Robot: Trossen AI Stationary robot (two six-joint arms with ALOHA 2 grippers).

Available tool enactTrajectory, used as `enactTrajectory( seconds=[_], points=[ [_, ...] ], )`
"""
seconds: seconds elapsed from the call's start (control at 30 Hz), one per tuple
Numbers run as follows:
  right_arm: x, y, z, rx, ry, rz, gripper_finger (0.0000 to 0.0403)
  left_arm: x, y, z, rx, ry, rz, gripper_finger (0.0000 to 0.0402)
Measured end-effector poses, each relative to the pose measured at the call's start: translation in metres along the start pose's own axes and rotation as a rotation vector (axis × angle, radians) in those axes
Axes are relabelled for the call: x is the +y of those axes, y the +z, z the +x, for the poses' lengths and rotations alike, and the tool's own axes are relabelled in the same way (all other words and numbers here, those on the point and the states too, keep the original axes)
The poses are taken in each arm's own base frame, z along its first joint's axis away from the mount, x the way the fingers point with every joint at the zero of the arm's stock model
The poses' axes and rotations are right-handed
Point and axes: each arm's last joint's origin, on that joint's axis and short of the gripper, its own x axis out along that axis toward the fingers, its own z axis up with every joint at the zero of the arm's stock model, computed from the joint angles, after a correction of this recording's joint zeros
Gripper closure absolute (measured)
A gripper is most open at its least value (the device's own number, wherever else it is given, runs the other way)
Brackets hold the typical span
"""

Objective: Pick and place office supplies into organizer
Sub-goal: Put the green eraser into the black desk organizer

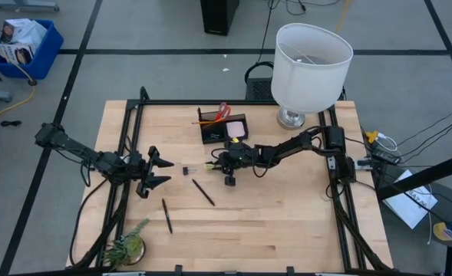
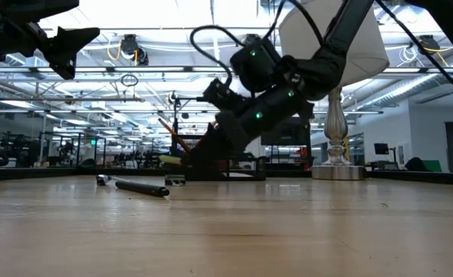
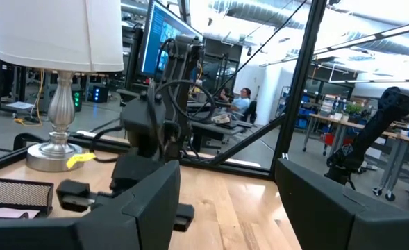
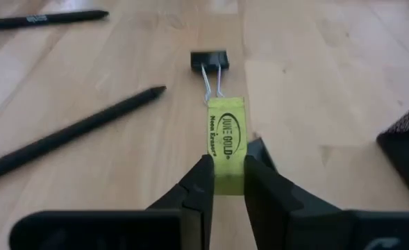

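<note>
**Yellow-green eraser pinched by right gripper, mid-table**

Yellow-green eraser point(image 4: 226, 142) sits between the right gripper point(image 4: 225, 184) fingers, jaws closed on its near end. Printed label faces up. Its far end lies just short of a small black binder clip point(image 4: 209, 62) on the wooden table point(image 1: 287, 222), wire handles pointing toward the eraser.

From above, the right gripper point(image 1: 224, 162) is low near table centre, just in front of the organizer point(image 1: 223, 128). Arm reaches in from the right edge, past the white-shaded lamp point(image 1: 310, 65).

Organizer is at the back-centre of the table. Red-handled scissors point(image 1: 224, 110) and orange pencils point(image 1: 208, 122) stand in it; pink sticky-note pad point(image 1: 235, 126) lies in one compartment.

Loose on the table:
- one black pen point(image 1: 203, 192) in front of the right gripper, angled
- second black pen point(image 1: 167, 215) nearer the front, left of the first
- the clip point(image 1: 186, 170) between the two grippers

Left gripper point(image 1: 158, 172) hovers above the left half of the table, jaws apart, holding nothing. Small green plant point(image 1: 128, 244) sits at the front-left corner.

Low view: right gripper point(image 2: 228, 131) tilted down close to the tabletop, one pen point(image 2: 141, 187) lying to its side.
</note>
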Motion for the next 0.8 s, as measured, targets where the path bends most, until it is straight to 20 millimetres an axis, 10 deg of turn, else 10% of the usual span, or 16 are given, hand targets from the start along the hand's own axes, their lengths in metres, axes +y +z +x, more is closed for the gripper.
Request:
enactTrajectory(
  seconds=[0.8],
  points=[
    [-0.064,0.008,-0.019,0.064,-0.483,-0.176,0.0338,0.000,0.000,0.000,0.000,0.000,0.000,0.0158]
  ],
)
